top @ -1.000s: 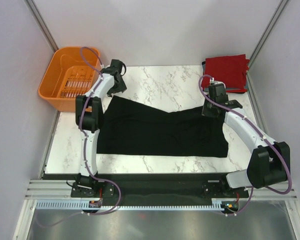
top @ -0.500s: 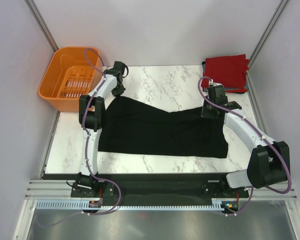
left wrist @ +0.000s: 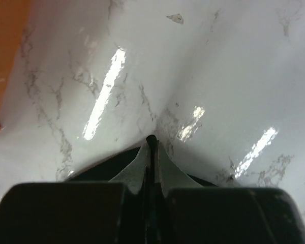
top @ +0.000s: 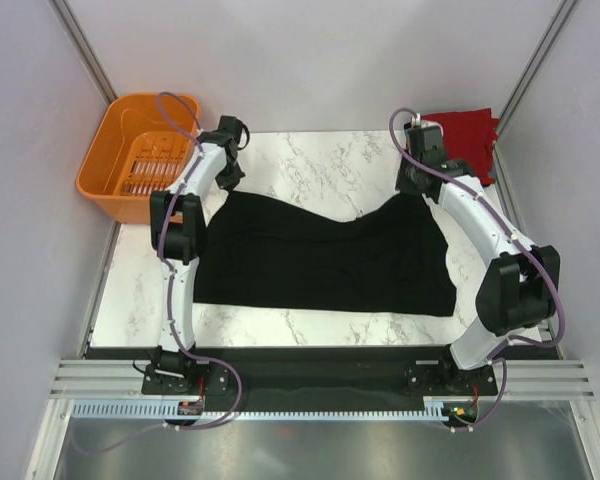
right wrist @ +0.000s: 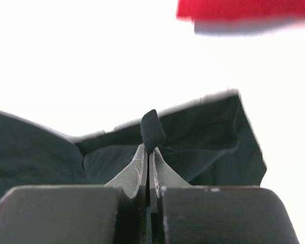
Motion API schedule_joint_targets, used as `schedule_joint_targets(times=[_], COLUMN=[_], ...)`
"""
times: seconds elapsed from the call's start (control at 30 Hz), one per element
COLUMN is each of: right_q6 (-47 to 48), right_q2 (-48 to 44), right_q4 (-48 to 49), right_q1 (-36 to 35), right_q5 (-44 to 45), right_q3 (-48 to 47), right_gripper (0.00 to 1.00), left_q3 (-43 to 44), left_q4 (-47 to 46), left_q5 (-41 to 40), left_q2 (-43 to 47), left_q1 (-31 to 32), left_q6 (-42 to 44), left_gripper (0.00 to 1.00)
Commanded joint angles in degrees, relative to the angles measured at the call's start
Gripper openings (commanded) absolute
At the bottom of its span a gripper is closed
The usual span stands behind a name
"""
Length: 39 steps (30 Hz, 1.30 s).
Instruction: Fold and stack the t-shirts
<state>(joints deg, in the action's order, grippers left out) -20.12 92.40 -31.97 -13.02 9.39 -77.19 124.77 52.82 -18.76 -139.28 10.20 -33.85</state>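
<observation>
The black t-shirt [top: 325,255] lies spread across the marble table [top: 320,165]. My left gripper [top: 226,185] is at its far left corner, shut on a thin edge of the black cloth [left wrist: 151,140]. At the shirt's far right corner my right gripper [top: 412,188] is shut on a small fold of black cloth [right wrist: 152,127], and that corner is drawn back and raised. A folded red t-shirt [top: 465,135] lies at the back right. In the right wrist view the red t-shirt [right wrist: 244,9] has a grey-blue edge [right wrist: 244,28] under it.
An orange plastic basket [top: 140,155] stands on the table's back left corner, beside the left arm. Grey walls close in both sides. The arm bases [top: 320,385] sit on the dark rail at the near edge.
My left gripper has shut on the shirt's far left corner. The right arm has moved toward the back with the right corner, pulling that side of the shirt farther up the table.
</observation>
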Motion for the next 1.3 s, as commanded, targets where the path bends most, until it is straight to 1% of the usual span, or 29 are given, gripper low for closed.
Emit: schedule_joint_targets(times=[0.0,0.1,0.17,0.27,0.33,0.43,0.77,0.87,0.93,0.97,1.0,1.03,1.07,1.1,1.13,1.17,1.2,1.23,1.27], right_q6=[2.4,3.5,3.5,3.3,3.2,2.8,2.5,1.6,0.8,0.3,0.2,0.1,-0.6,-1.1,-1.8,-2.8,-5.1,-6.8,-8.4], right_q2=[3.6,7.1,7.4,6.5,5.3,3.4,1.9,-2.2,-4.9,-8.1,-9.9,-11.6,-15.2,-17.1,-19.2,-23.4,-25.6,-27.9,-32.2], right_q4=[-1.9,-5.6,-6.1,-5.8,-5.1,-2.7,-1.5,-1.7,-1.4,-1.0,-0.6,-0.1,-0.1,-0.1,-0.3,-0.6,-0.8,-1.2,-1.3], right_q1=[-0.1,0.0,-0.1,-0.1,-0.1,-0.2,-0.1,-0.2,-0.1,-0.1,-0.3,-0.2,-0.4,-0.3,-0.5,-0.6,-0.7,-0.6,-0.7], right_q5=[3.3,3.8,3.4,2.5,1.8,0.1,-1.2,-1.5,-1.7,-2.3,-3.2,-4.4,-4.8,-5.3,-6.0,-7.0,-7.4,-7.7,-7.5], right_q3=[-14.3,-21.5,-22.2,-20.6,-17.9,-13.0,-8.9,-6.0,-1.7,0.2,4.5,6.6,10.9,12.9,15.0,19.5,21.8,24.2,28.3], right_gripper=[0.00,0.00,0.00,0.00,0.00,0.00,0.00,0.00,0.00,0.00,0.00,0.00,0.00,0.00,0.02,0.07,0.11,0.34,0.49], left_q3=[1.4,-0.6,-2.9,-7.0,-9.4,-15.2,-21.6,-24.7,-28.5,-30.0,-31.8,-35.5,-37.5,-39.5,-43.4,-45.5,-47.3,-50.7,-52.2], left_q4=[2.5,2.8,2.9,2.9,2.8,2.7,2.4,2.2,1.0,0.4,-0.3,-1.7,-2.4,-3.2,-4.6,-5.3,-6.0,-6.5,-7.3], left_q5=[0.4,0.1,0.0,-0.9,-1.6,-2.0,-2.4,-3.5,-4.1,-4.2,-4.2,-4.3,-4.4,-4.5,-4.7,-4.8,-5.0,-5.2,-5.4], left_q2=[10.1,15.0,18.2,21.1,23.5,26.3,30.5,32.9,34.7,36.6,37.9,39.0,41.5,42.8,44.0,45.5,47.7,48.7,49.6], left_q1=[-1.3,-2.3,-2.8,-3.1,-3.2,-3.6,-3.7,-3.7,-3.7,-3.7,-3.7,-3.7,-3.8,-3.8,-3.8,-3.9,-4.0,-4.1,-4.6], left_q6=[-1.9,-1.9,-1.8,-1.0,-1.2,-2.2,-2.2,-2.2,-2.2,-2.2,-2.3,-2.5,-3.0,-3.1,-3.3,-3.8,-3.9,-4.0,-4.3], left_gripper=[0.02,0.02,0.02,0.02,0.02,0.02,0.02,0.02,0.02,0.02,0.02,0.02,0.02,0.02,0.02,0.02,0.02,0.05,0.09])
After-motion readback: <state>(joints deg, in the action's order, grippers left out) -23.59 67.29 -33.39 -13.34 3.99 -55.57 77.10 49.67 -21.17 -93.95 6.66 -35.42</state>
